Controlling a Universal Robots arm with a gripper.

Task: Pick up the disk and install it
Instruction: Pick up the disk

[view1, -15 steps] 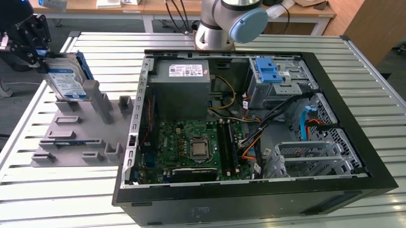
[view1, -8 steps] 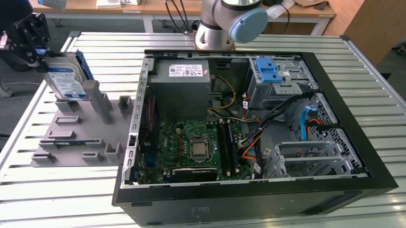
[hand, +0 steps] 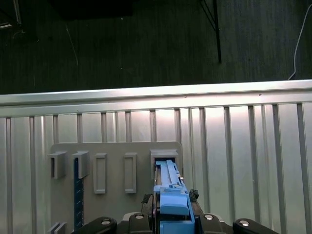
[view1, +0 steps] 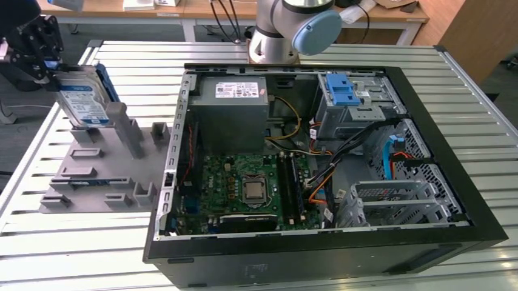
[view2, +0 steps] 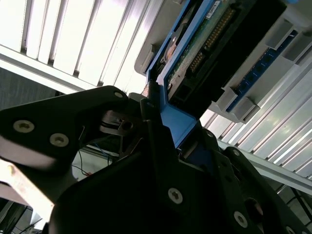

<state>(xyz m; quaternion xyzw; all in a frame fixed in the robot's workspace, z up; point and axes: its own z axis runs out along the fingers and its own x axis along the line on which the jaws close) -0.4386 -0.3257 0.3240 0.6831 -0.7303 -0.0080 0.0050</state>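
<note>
Slatted table; disk upright, top edge within tool

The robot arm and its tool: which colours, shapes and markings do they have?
The arm is a silver-grey tube with a rounded light blue joint cap. In the second wrist view the tool is matte black and angular, with silver screw heads.

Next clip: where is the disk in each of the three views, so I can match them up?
Exterior view: the disk stands upright at the exterior view's left, gripped by the pincer.
Second wrist view: the disk's circuit-board side, close up, past the pincer.
First wrist view: the disk edge-on, blue edge toward the camera.
Shared landmark: the slatted table.
</note>
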